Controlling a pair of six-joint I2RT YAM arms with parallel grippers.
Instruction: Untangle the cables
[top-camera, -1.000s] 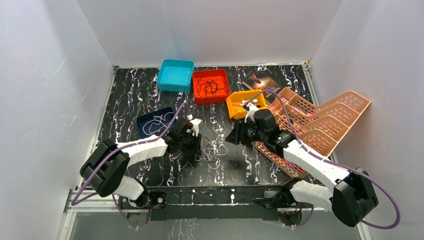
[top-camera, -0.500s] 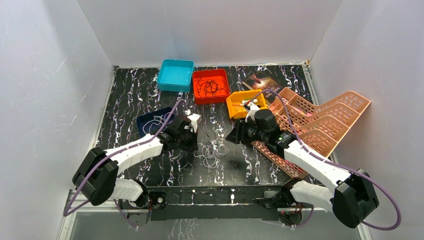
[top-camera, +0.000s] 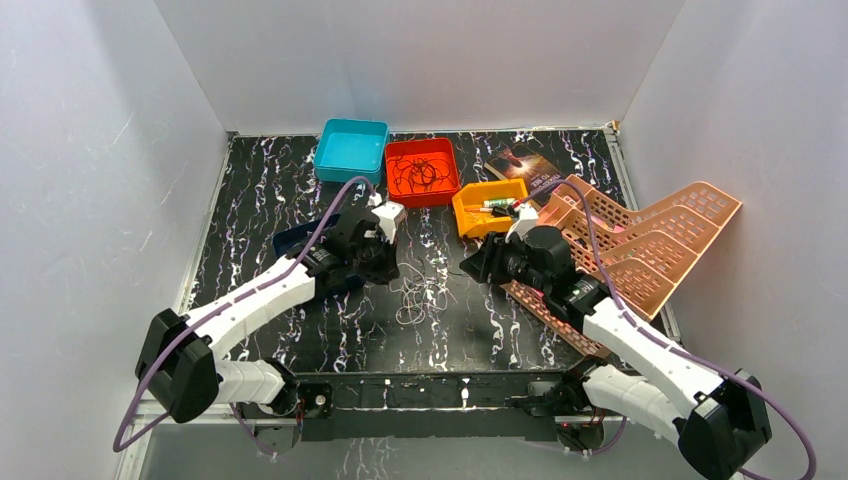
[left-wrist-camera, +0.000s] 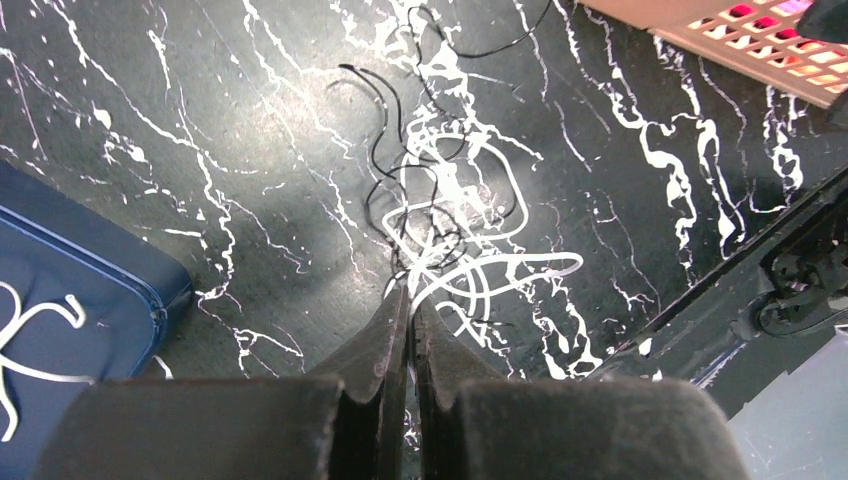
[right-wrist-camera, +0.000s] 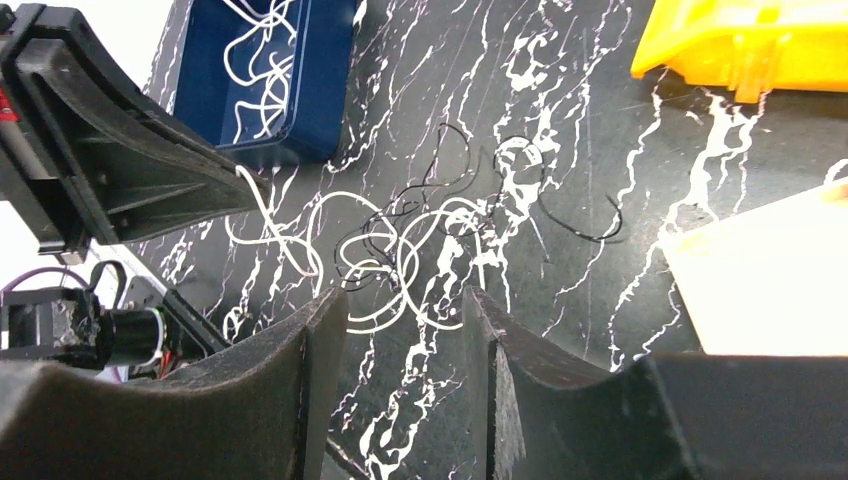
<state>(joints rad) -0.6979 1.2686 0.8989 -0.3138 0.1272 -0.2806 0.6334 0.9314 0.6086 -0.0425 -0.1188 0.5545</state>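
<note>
Left gripper (left-wrist-camera: 408, 292) shifted up-frame; now pinched shut on a white strand of cables (top-camera: 412, 296), centre frame. Right gripper (right-wrist-camera: 405, 300) half-wide, empty, over tangle. Navy tray (left-wrist-camera: 80, 270) left; yellow tray (top-camera: 470, 215), pink rack (top-camera: 660, 250) right.

Black, white-veined table (top-camera: 250, 190) is carrying: teal bin (top-camera: 352, 148), red bin (top-camera: 425, 199) and yellow bin (top-camera: 475, 228) sitting toward the far edge; navy bin (top-camera: 290, 243) at left; cables (top-camera: 412, 297), white and black, lying tangled mid-table; booklet (top-camera: 520, 160) and pink perforated rack (top-camera: 660, 235) at right.
</note>
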